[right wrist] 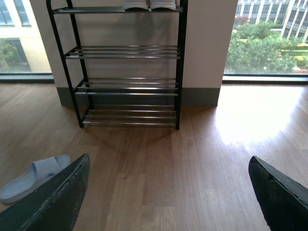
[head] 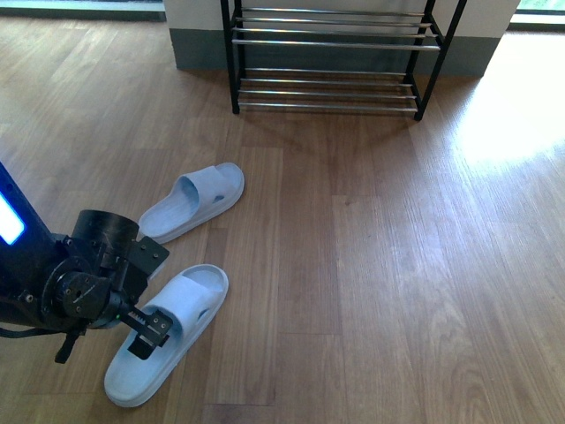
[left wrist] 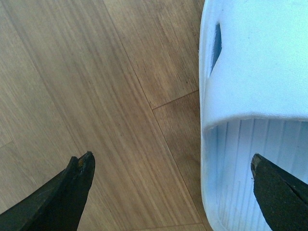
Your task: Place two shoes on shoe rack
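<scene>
Lying diagonally, the near sandal (head: 199, 295) points toe toward the rack (head: 335, 42), left fingers (left wrist: 73, 196) wide

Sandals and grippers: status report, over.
Left gripper open, straddling near sandal edge, no grip. Right gripper open, empty. Far sandal on floor too, short of rack. Nothing in the way.

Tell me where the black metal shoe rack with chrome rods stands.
In the front view the black metal shoe rack with chrome rods stands far centre against the wall, beyond the farther pale blue slide sandal.
</scene>
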Robot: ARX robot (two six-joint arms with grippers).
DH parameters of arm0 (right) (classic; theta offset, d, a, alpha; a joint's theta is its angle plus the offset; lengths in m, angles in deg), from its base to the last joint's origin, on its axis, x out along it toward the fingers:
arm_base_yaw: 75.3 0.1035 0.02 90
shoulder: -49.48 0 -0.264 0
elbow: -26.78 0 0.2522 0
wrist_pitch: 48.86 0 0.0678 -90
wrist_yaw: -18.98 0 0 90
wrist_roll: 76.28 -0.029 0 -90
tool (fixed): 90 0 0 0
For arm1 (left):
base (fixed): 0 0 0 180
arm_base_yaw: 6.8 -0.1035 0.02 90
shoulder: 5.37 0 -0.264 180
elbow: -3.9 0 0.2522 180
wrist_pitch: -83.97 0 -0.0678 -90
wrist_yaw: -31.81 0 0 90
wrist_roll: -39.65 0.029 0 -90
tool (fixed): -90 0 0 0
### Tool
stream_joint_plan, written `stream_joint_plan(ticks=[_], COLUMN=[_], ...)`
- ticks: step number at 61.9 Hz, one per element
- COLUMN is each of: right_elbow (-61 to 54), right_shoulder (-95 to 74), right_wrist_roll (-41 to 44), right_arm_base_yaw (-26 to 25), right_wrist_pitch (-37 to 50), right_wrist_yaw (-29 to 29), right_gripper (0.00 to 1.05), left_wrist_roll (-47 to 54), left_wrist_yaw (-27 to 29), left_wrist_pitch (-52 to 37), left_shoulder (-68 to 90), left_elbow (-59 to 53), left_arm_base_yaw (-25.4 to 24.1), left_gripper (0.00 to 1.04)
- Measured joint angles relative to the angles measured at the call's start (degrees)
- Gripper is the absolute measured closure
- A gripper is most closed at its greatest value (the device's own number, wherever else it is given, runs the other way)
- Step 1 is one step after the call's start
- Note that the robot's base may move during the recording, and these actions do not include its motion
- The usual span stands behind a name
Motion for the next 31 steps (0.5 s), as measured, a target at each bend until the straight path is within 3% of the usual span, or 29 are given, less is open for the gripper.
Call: stream_joint_plan(ticks=[20,31], right_elbow=[0.00,0.00], right_shoulder=[0.00,0.00], right_wrist_roll=[0.00,0.00], right_arm_base_yaw=[0.00,0.00], right_wrist_pitch=[0.00,0.00], right_wrist_yaw=[0.00,0.00], right_gripper=[0.09,0.09], left_wrist_roll=[4.26,4.96], left_wrist_yaw=[-1.55,-1.46], left_wrist_pitch=[-8.61,-9.60], left_shoulder=[5.81,9.05], left_elbow=[5.97,7.96], left_arm_base_yaw=[0.92,0.76], left_gripper=[0.09,0.36])
